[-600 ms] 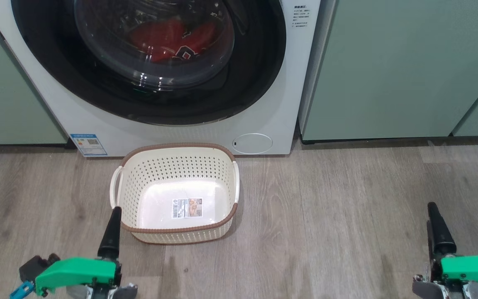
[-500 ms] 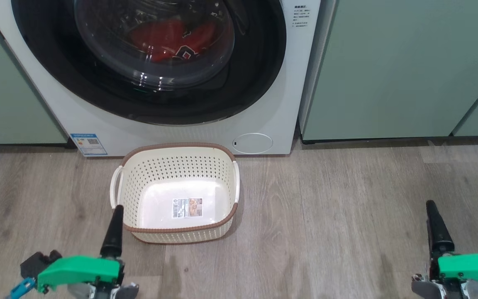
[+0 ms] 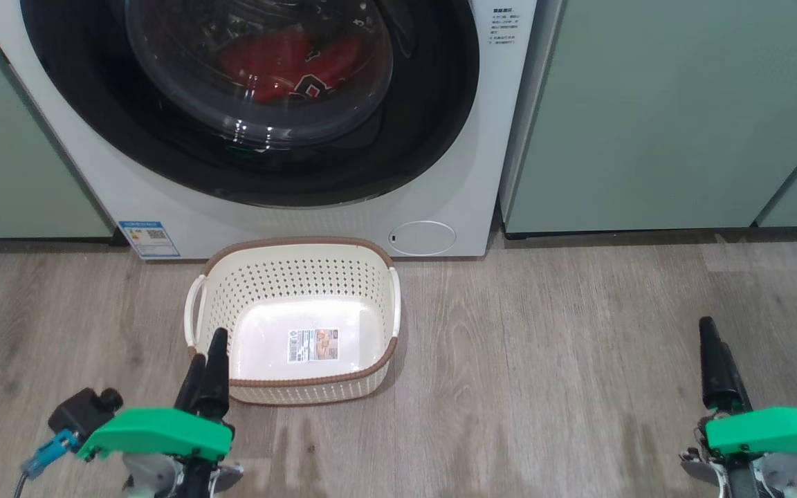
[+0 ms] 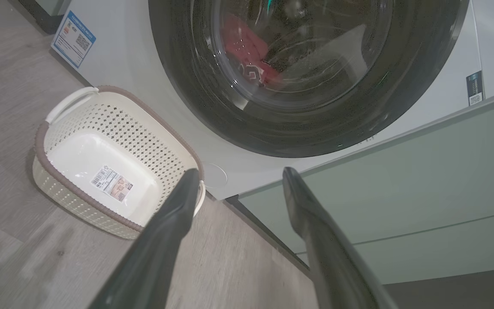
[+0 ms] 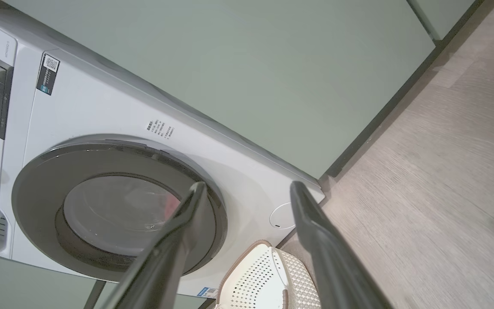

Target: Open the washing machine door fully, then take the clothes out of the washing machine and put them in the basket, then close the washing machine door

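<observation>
Behind the shut washing machine door (image 3: 260,159), inside the washing machine (image 3: 440,200): the clothes (image 3: 281,59), red, bunched low in the drum. On the wooden floor (image 3: 578,346), just before the machine's lower edge: the basket (image 3: 301,243), only a sticker (image 3: 313,345) on its bottom. Near the basket's front left corner: left gripper (image 3: 207,346), fingers spread, gripping nothing. Well to the right, over bare floor: right gripper (image 5: 247,184), likewise spread and unladen.

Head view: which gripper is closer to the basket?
The left gripper: it rises right at the basket's near left corner, while the right gripper stands far off to the side over the wooden floor.
</observation>
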{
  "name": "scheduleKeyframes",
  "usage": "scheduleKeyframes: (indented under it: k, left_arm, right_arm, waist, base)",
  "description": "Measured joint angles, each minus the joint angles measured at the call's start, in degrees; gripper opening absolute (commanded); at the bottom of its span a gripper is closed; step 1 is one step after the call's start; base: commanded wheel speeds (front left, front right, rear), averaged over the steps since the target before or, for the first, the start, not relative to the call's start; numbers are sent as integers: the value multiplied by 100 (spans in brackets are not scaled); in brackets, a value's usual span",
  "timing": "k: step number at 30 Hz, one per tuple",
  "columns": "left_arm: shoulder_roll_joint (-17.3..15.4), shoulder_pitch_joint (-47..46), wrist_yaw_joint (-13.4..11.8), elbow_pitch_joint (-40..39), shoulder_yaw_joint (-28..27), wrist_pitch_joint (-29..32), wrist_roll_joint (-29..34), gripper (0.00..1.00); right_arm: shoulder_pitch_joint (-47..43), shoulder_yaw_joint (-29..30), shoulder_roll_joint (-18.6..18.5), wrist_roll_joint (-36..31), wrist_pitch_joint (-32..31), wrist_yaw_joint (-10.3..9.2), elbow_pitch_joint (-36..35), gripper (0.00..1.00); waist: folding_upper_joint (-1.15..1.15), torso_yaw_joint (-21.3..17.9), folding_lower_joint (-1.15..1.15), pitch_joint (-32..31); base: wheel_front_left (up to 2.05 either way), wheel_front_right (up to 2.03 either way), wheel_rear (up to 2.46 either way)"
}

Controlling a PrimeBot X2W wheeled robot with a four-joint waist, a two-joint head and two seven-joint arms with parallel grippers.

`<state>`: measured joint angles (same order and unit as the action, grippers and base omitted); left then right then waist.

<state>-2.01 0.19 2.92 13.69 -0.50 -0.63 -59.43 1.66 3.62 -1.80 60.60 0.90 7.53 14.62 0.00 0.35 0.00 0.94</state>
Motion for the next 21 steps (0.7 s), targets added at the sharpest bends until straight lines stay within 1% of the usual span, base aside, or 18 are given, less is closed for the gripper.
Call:
scheduleKeyframes:
  k: [21]
  left_arm:
    - [-479, -199, -779, -180, 775, -349, 1524, 100]
  right_arm:
    - [142, -142, -1, -1883, 350, 0, -164, 100]
  waist:
    - [0, 31, 0, 32]
  base:
    - [0, 0, 0]
